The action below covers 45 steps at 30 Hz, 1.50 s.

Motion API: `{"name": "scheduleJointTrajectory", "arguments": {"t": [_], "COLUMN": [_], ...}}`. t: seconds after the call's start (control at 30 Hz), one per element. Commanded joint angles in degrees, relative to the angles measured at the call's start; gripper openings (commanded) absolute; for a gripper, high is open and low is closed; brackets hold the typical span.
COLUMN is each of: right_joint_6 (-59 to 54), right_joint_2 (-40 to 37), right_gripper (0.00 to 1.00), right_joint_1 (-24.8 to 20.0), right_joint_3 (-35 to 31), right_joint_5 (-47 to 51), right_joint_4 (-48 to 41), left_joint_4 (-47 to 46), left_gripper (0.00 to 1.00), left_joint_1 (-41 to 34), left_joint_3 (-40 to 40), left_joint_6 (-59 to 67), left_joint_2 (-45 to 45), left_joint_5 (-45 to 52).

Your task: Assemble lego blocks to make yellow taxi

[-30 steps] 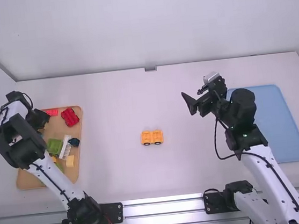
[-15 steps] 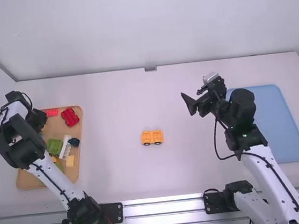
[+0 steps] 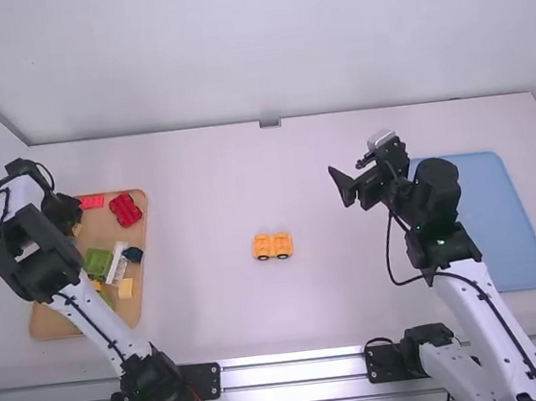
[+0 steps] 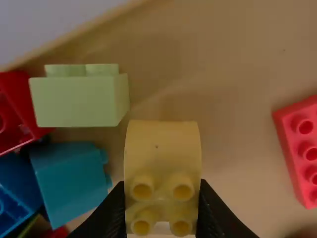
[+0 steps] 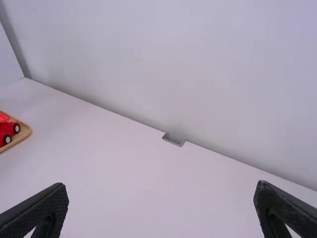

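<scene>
The left gripper was over the wood tray. Its fingers were clamped on a yellow block with a round, bendy side and four little bumps. A pale green block was near the yellow one, and a red block was right by the green one. A teal block and a blue block were close by too. A pink-red block with bumps sat well apart from them.

The orange car bottom was in the middle of the white counter, between the two arms. It had dark wheels.

The right gripper was up over the counter, and its fingers were wide apart with nothing in them.

In the wood tray there was a red car. A long white piece lay between a dark green block and a dark blue block. A light yellow block was near them. The blue tray lay beside the right arm.
</scene>
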Motion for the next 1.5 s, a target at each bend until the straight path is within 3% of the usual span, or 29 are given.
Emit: {"name": "scheduleJointTrajectory", "arguments": {"t": [0.0,0.17,0.33,0.57,0.8,0.97,1.17,1.47], "right_joint_6": [0.15,0.13,0.15,0.15,0.13,0.13,0.13,0.39], "right_joint_2": [-0.22,-1.49,-3.13,-4.22,-4.22,-4.20,-4.13,-4.09], "right_gripper": [0.99,0.99,0.99,0.99,0.99,0.99,0.99,0.99], "right_joint_1": [0.31,0.31,0.39,0.55,0.55,1.97,3.32,3.32], "right_joint_3": [2.14,2.14,2.14,2.14,2.14,2.14,2.14,2.14], "right_joint_5": [-0.17,-0.17,-0.17,-0.20,-0.17,-0.17,-0.15,-0.17], "right_joint_4": [0.07,-0.98,-2.62,-4.44,-5.35,-5.73,-6.51,-7.54], "left_joint_4": [-1.64,-4.70,-7.82,-6.80,-10.82,-3.21,-1.60,11.15], "left_gripper": [0.02,0.02,0.02,0.02,0.02,0.02,0.02,0.02], "left_joint_1": [-1.18,-4.83,-11.23,-26.32,-42.97,-50.77,-54.25,-54.51], "left_joint_3": [1.25,-1.20,-7.37,-19.19,-27.06,-31.21,-35.89,-43.95], "left_joint_6": [-2.49,-4.59,-16.48,-31.17,-64.00,-66.53,-78.95,-76.87], "left_joint_2": [-4.13,-9.77,-16.83,-25.66,-26.97,-26.93,-26.86,-26.86], "left_joint_5": [0.22,-0.44,-7.91,-7.15,-2.54,-1.07,2.93,3.34]}}
